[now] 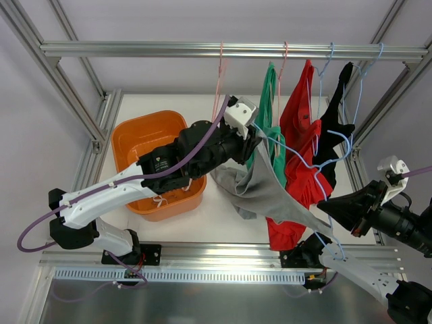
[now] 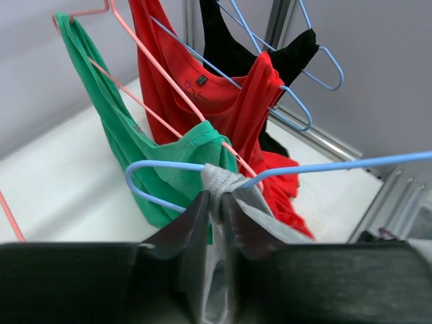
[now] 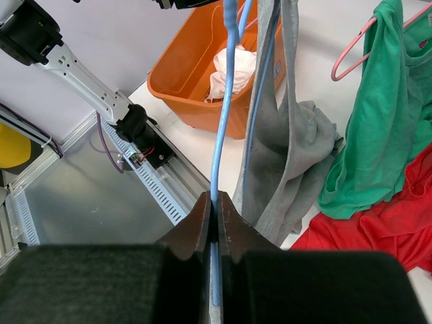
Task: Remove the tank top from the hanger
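A grey tank top [image 1: 266, 189] is stretched on a blue hanger [image 1: 307, 165] between my two arms, above the table. My left gripper [image 1: 255, 138] is shut on a bunched strap of the grey tank top [image 2: 219, 179] at the hanger's rounded end [image 2: 145, 169]. My right gripper [image 1: 325, 209] is shut on the blue hanger's wire [image 3: 221, 121], with the grey tank top [image 3: 283, 135] hanging beside it. Part of the fabric droops onto the table.
Green [image 1: 270, 115], red [image 1: 300, 128] and black [image 1: 334, 128] tops hang on hangers from the top rail [image 1: 202, 49]. An empty pink hanger [image 1: 221, 81] hangs to their left. An orange bin [image 1: 131, 145] with white cloth [image 3: 233, 67] stands at the left.
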`<action>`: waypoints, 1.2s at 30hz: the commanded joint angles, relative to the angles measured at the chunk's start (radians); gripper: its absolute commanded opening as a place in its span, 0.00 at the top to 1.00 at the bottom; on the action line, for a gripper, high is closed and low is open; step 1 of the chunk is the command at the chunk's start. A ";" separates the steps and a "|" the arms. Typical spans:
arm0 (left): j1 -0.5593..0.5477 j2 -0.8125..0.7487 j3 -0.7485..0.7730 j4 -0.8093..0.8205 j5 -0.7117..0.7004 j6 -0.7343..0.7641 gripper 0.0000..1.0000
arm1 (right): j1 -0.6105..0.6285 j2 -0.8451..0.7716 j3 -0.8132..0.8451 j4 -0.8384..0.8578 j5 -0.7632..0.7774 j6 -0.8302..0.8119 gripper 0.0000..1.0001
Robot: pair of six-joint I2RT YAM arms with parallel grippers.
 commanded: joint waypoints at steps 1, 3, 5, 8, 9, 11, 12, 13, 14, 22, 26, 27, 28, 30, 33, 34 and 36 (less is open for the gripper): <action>-0.002 -0.028 -0.008 0.054 0.014 0.017 0.91 | -0.001 0.007 0.027 0.058 -0.019 0.003 1.00; -0.002 -0.023 -0.007 0.055 -0.003 0.014 1.00 | -0.002 0.005 0.025 0.070 -0.025 0.005 1.00; -0.002 -0.020 -0.010 0.055 -0.014 0.012 1.00 | -0.001 0.005 0.022 0.075 -0.028 0.001 1.00; -0.002 -0.029 -0.011 0.058 -0.066 -0.002 1.00 | -0.001 -0.004 0.005 0.072 -0.018 -0.015 1.00; -0.002 -0.032 -0.016 0.058 -0.096 -0.009 1.00 | -0.001 -0.009 -0.005 0.070 -0.015 -0.014 1.00; -0.002 -0.048 -0.024 0.057 -0.228 -0.041 1.00 | -0.001 -0.028 -0.047 0.060 -0.056 -0.067 1.00; -0.002 -0.054 -0.033 0.058 -0.276 -0.049 1.00 | -0.002 -0.038 -0.064 0.056 -0.077 -0.075 1.00; -0.002 -0.066 -0.036 0.058 -0.363 -0.058 1.00 | -0.001 -0.050 -0.082 0.052 -0.102 -0.084 1.00; -0.001 -0.072 -0.042 0.057 -0.395 -0.069 1.00 | -0.002 -0.077 -0.114 0.049 -0.143 -0.100 1.00; 0.004 -0.155 -0.152 0.055 -0.404 -0.120 1.00 | -0.001 -0.234 -0.145 0.102 -0.183 -0.150 1.00; 0.002 -0.222 -0.249 0.060 -0.174 -0.147 1.00 | -0.002 -0.274 -0.188 0.177 -0.203 -0.175 1.00; 0.004 -0.247 -0.279 0.060 -0.076 -0.152 1.00 | -0.002 -0.276 -0.222 0.197 -0.203 -0.178 1.00; 0.002 -0.262 -0.298 0.066 -0.008 -0.152 1.00 | -0.002 -0.285 -0.242 0.255 -0.197 -0.173 1.00; 0.002 -0.296 -0.367 0.093 0.127 -0.152 1.00 | -0.002 -0.295 -0.291 0.337 -0.164 -0.163 1.00; 0.001 -0.373 -0.490 0.176 0.423 -0.166 1.00 | -0.002 -0.328 -0.415 0.564 -0.058 -0.115 1.00; 0.001 -0.394 -0.522 0.228 0.609 -0.167 1.00 | -0.002 -0.338 -0.459 0.737 -0.032 -0.101 1.00; -0.002 -0.390 -0.589 0.256 0.777 -0.161 1.00 | -0.001 -0.371 -0.623 0.947 0.005 -0.074 1.00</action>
